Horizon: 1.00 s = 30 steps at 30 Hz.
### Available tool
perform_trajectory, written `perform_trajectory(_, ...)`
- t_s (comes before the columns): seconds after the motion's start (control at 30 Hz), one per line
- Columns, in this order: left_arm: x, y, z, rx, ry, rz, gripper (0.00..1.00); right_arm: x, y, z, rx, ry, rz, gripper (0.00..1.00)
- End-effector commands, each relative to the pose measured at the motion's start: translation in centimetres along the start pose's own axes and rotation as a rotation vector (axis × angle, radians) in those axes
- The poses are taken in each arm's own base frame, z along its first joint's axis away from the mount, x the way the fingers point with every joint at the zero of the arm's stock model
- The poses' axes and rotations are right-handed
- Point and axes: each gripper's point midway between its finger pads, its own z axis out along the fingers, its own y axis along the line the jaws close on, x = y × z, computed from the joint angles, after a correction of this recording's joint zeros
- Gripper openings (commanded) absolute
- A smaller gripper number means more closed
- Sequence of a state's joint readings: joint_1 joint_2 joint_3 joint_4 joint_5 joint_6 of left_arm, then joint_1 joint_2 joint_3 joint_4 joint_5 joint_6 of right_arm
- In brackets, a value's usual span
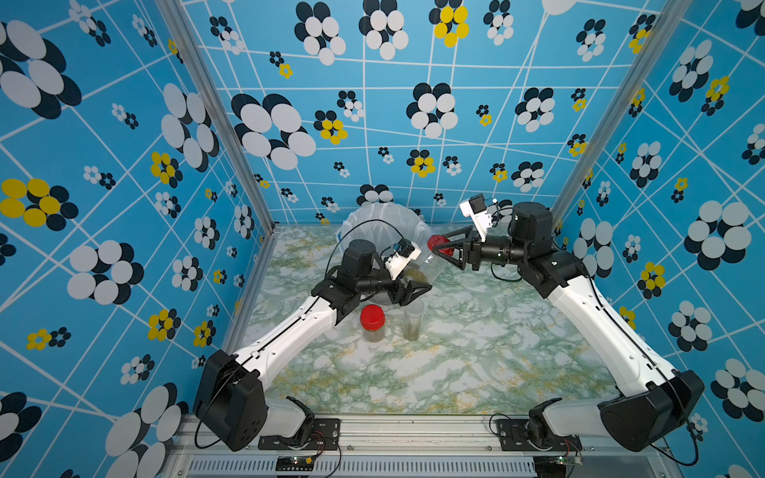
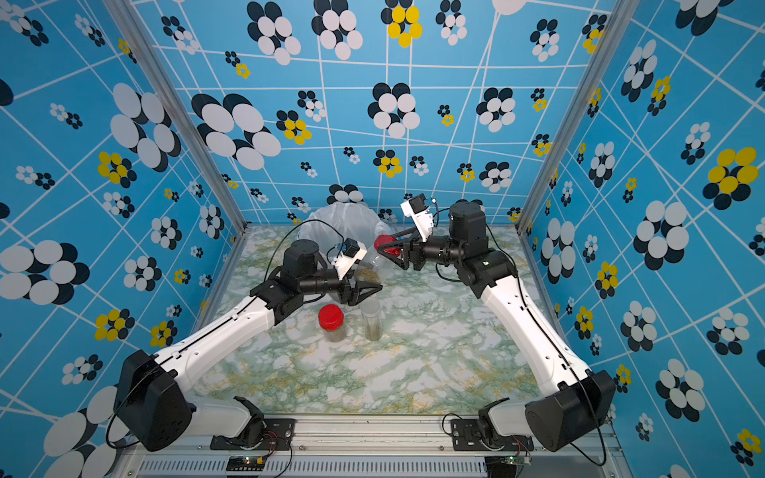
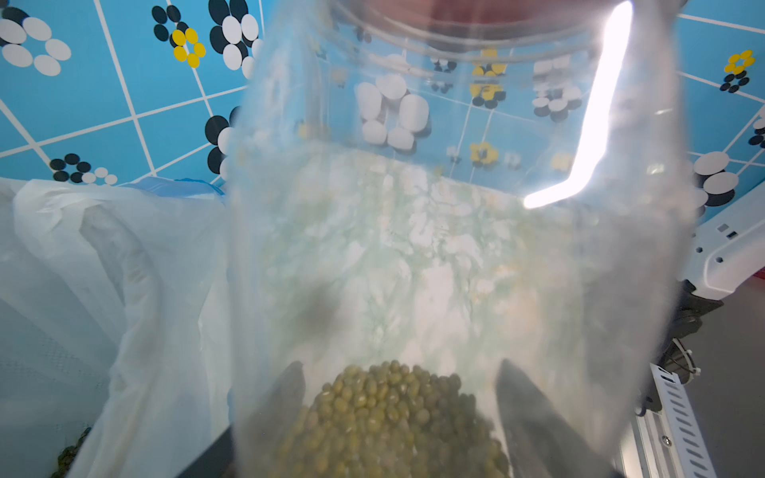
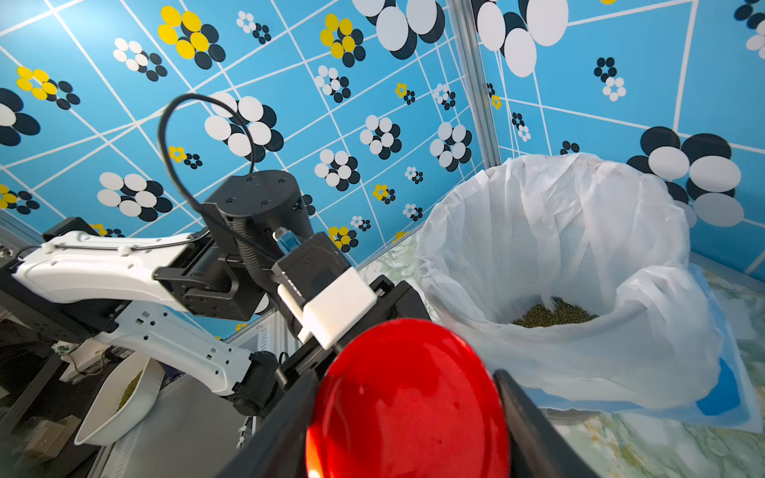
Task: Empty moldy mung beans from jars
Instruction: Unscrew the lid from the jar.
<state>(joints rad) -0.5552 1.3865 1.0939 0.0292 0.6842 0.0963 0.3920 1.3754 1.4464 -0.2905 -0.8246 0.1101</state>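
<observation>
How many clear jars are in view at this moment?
3: a tilted jar in the left claw; a red-lidded jar standing on the table; a taller lidless jar beside it. No others show.

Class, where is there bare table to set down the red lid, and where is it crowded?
Free: table from lidded jar and lidless jar to the front rail; lidless jar to right arm. Crowded: by the bin, where left gripper, holding the tilted jar, faces right gripper, holding the red lid.

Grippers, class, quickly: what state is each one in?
Left gripper: closed on the clear jar of mung beans.
Right gripper: closed on the red lid.
</observation>
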Motion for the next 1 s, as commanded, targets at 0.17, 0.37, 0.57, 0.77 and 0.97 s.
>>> perform_trajectory(0.17,-0.7,-1.1,0.0,0.132,0.028,-0.008,0.37,2.6,2.9,-0.5,-0.165,0.097,-0.156,0.58)
perform_trajectory(0.37,-0.3,-0.8,0.0,0.131,0.039,-0.008,0.37,3.5,4.6,-1.3,-0.282,0.123,-0.23,0.57)
perform_trajectory(0.57,0.0,-0.5,0.2,0.128,0.048,-0.016,0.37,2.8,4.1,-1.2,-0.283,0.105,-0.22,0.57)
perform_trajectory(0.77,0.6,-0.1,0.3,0.115,0.063,-0.023,0.37,1.8,4.0,-1.2,-0.267,0.064,-0.221,0.57)
perform_trajectory(0.97,0.4,-0.4,0.1,0.165,0.048,-0.036,0.38,1.7,4.7,-2.3,-0.33,0.052,-0.236,0.58)
